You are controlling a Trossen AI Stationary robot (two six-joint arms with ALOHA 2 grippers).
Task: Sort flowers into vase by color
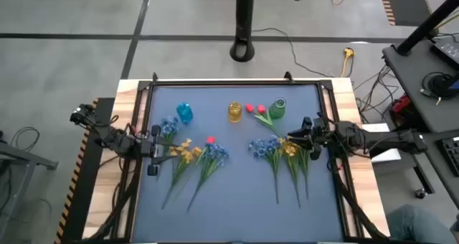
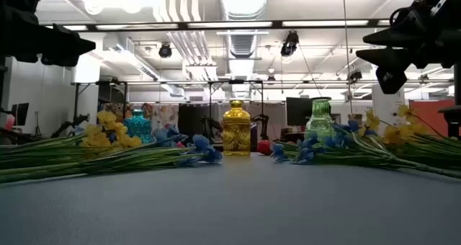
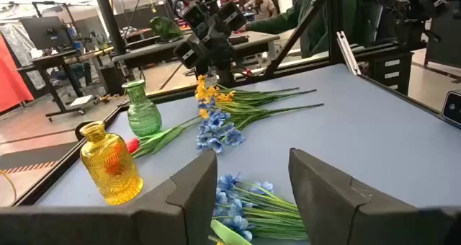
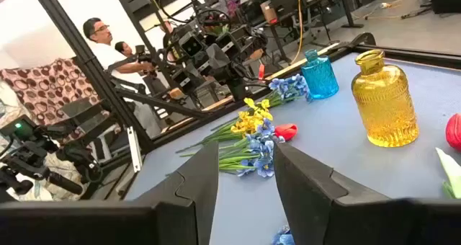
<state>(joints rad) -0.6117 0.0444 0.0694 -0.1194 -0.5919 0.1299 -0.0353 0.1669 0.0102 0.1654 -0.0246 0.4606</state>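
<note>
Three glass vases stand in a row near the table's far edge: blue (image 1: 185, 113), yellow (image 1: 234, 113) and green (image 1: 278, 109). One bunch of blue (image 1: 215, 152) and yellow (image 1: 186, 152) sprigs lies flat on the table's left half, with a red bud (image 1: 211, 139) beside it. A second bunch of blue (image 1: 264, 148) and yellow (image 1: 290, 149) sprigs lies on the right half. Two red buds (image 1: 255, 108) lie between the yellow and green vases. My left gripper (image 1: 159, 147) hovers open over the left bunch. My right gripper (image 1: 295, 138) hovers open over the right bunch.
The blue mat (image 1: 237, 201) has bare room in its near half and between the two bunches. A raised frame (image 1: 237, 81) runs round the table. People (image 4: 97, 32) and equipment stand beyond the table. In the low view both grippers (image 2: 43, 39) (image 2: 392, 50) hang well above the flowers.
</note>
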